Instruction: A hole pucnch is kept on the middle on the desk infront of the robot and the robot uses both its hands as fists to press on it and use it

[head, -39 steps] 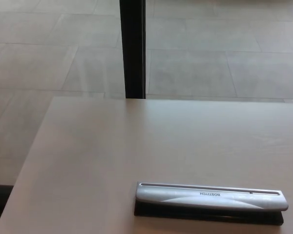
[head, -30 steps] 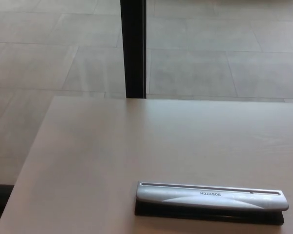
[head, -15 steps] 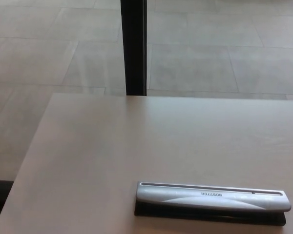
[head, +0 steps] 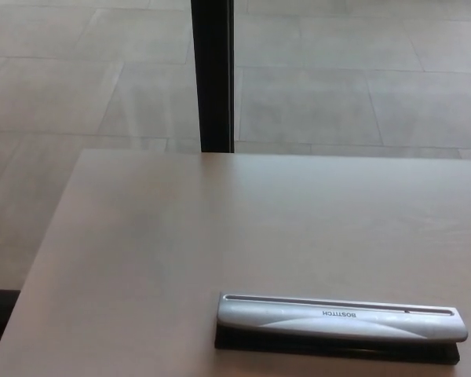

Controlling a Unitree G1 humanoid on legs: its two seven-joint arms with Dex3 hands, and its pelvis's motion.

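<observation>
Hole punch (head: 339, 323) down in the lower right of the frame, lying flat on the pale desk (head: 180, 236), silver handle bar on a black base, long side running left to right, brand lettering reading upside down. Neither robot hand in shot, so no telling their state. Dark post (head: 213, 75) upright beyond the desk's far edge, tiled floor (head: 361, 71) behind.

No part of the robot visible.
</observation>
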